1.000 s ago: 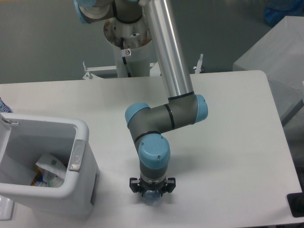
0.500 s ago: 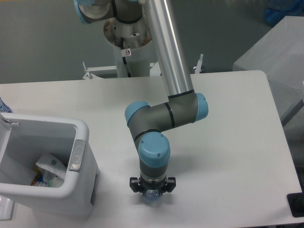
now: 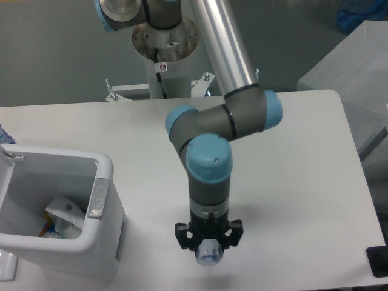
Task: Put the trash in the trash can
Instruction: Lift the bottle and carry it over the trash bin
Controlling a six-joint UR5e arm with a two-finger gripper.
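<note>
My gripper (image 3: 209,247) points straight down over the front of the table and is shut on the clear plastic water bottle (image 3: 210,254). Only the bottle's bluish end shows below the black fingers; the wrist hides the rest. The bottle hangs above the table, with a faint shadow under it. The white trash can (image 3: 104,168) stands at the front left, well to the left of the gripper, with its grey handle strip (image 3: 98,196) on the near side wall. The crumpled wrapper (image 3: 65,213) lies inside it.
The white table (image 3: 303,182) ends close in front of the gripper. The arm's base column (image 3: 162,66) stands behind the table's far edge. A grey box (image 3: 357,79) sits at the right. A small dark object (image 3: 378,260) lies at the front right corner.
The arm has lifted and shifted slightly right, raising the gripper with the bottle off the table. The trash can and wrapper have not moved.
</note>
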